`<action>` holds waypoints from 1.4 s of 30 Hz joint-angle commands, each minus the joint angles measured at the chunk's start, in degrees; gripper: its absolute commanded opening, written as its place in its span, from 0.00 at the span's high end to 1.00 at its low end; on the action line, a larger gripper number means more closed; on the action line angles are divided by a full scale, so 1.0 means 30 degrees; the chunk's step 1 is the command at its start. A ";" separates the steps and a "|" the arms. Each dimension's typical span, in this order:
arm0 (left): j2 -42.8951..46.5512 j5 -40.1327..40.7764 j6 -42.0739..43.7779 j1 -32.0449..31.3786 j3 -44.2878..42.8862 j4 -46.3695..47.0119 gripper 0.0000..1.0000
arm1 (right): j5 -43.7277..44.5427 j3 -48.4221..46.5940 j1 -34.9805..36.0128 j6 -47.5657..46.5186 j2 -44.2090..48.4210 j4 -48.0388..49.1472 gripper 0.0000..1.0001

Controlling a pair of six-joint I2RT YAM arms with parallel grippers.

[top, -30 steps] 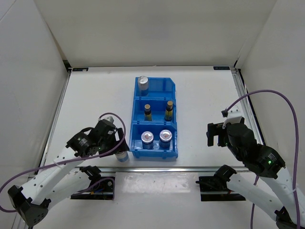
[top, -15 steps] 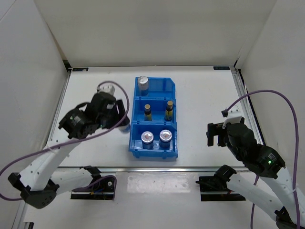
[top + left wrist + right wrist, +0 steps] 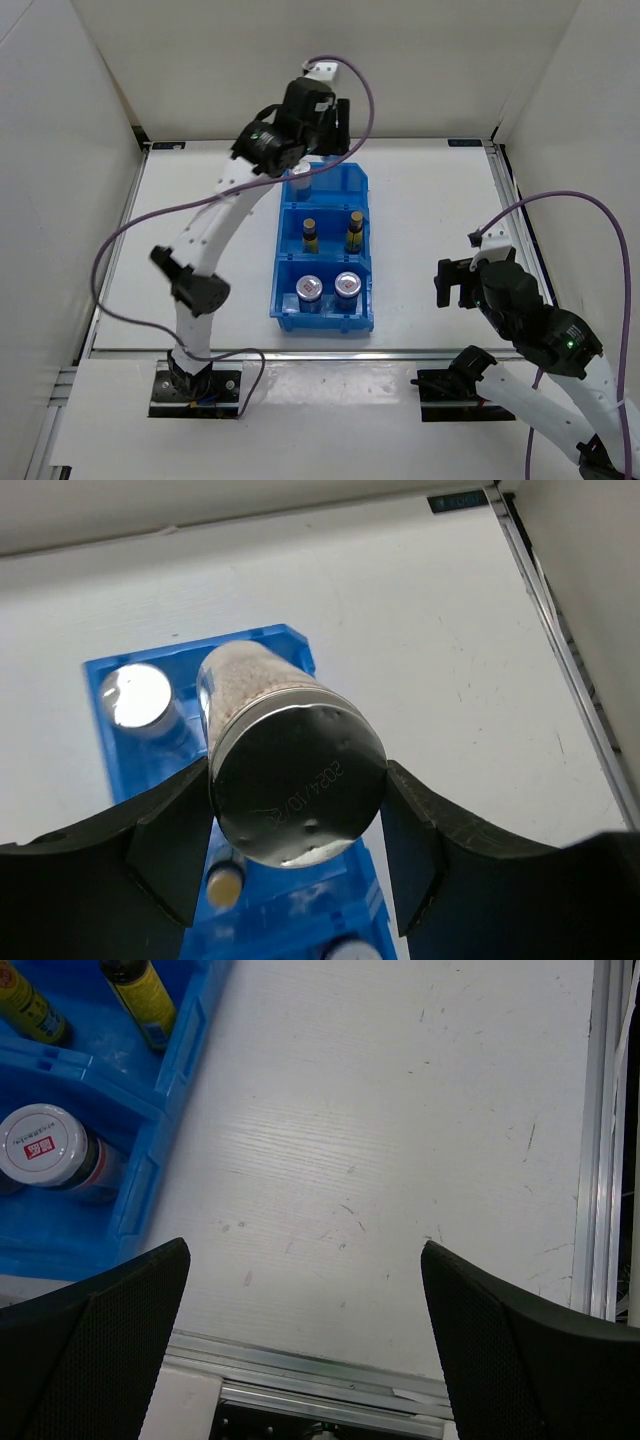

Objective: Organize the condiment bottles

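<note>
Condiment bottles: six in all, five lodged in the blue bin point(image 3: 325, 322) mid-desk point(image 3: 430, 200), one held aloft.

1. Right jaws, lower right of the overhead view. Spread wide with nothing between them, hanging over bare desk beside the bin. Apparently idle, parked out of the other arm's way.
2. Two red-and-white jars point(image 3: 310, 290), bottom compartment. Side by side, caps up.
3. Two amber bottles point(image 3: 310, 234), middle compartment. Upright, slightly apart.
4. One silver-capped shaker point(image 3: 300, 178), top compartment, left half. The right half stands free, seemingly reserved for its twin.
5. Second shaker point(image 3: 295, 780), upper centre of the overhead view. Pinched at its sides by the left jaws, which are closed on it above the top compartment. Likely poised for lowering beside its mate, so that like sits with like.
</note>
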State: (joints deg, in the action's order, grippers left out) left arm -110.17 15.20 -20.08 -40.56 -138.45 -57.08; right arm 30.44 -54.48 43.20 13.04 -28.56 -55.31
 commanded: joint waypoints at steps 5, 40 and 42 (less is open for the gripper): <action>-0.5139 -0.3925 0.0159 0.2150 -0.4122 0.0833 0.89 | 0.0050 0.0083 0.0043 -0.0156 0.0378 0.0741 0.00; 0.0384 -0.5249 0.0742 0.4615 0.2284 0.2151 0.00 | 0.0050 0.0083 0.0043 -0.0332 -0.0354 0.0915 0.00; 0.3800 -0.3526 0.1415 0.4175 0.5464 0.2327 0.00 | -0.0155 0.0083 0.0043 -0.0535 -0.0354 0.0917 0.00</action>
State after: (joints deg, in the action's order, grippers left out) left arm -117.69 -3.62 -19.77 -26.61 -128.73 -51.75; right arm 30.22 -54.48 43.20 12.78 -29.36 -55.07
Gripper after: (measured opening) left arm 0.997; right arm 0.995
